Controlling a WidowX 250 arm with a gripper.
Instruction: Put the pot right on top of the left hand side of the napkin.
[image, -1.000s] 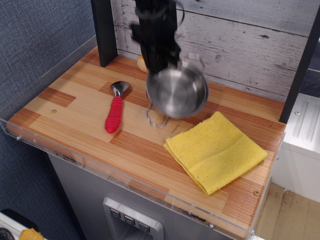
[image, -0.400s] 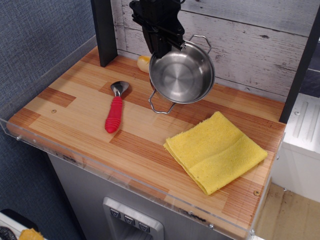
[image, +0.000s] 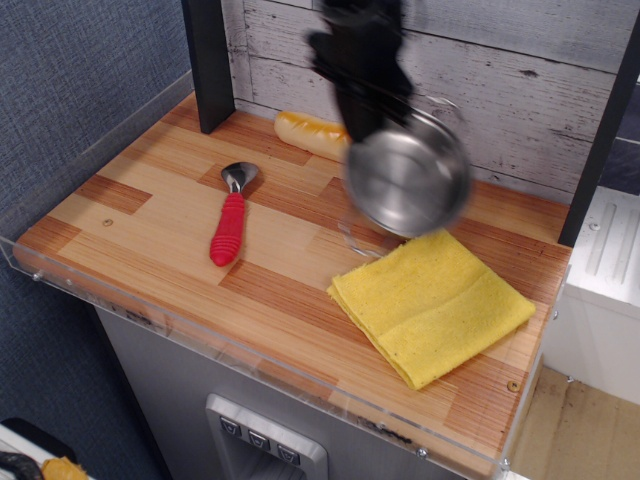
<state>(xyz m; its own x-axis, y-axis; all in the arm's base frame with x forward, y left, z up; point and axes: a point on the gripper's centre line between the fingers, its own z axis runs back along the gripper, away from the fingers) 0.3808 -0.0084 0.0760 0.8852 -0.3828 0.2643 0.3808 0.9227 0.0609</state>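
Observation:
The shiny steel pot (image: 408, 176) hangs tilted in the air, its open side facing the camera, blurred by motion. My black gripper (image: 366, 112) is shut on the pot's upper left rim and holds it above the table, just over the far edge of the napkin. The yellow napkin (image: 430, 302) lies flat on the wooden table at the right front, with nothing on it. One wire handle of the pot (image: 352, 238) hangs down near the napkin's far left corner.
A red-handled metal spoon (image: 230, 222) lies on the table at the left. A yellowish bread roll (image: 310, 134) lies by the back wall. A dark post (image: 208, 62) stands at the back left. A clear plastic rim (image: 200, 340) edges the table.
My gripper has carried the pot to the right, from above the table's middle to above the napkin's far edge. More of the bread roll behind it has come into view.

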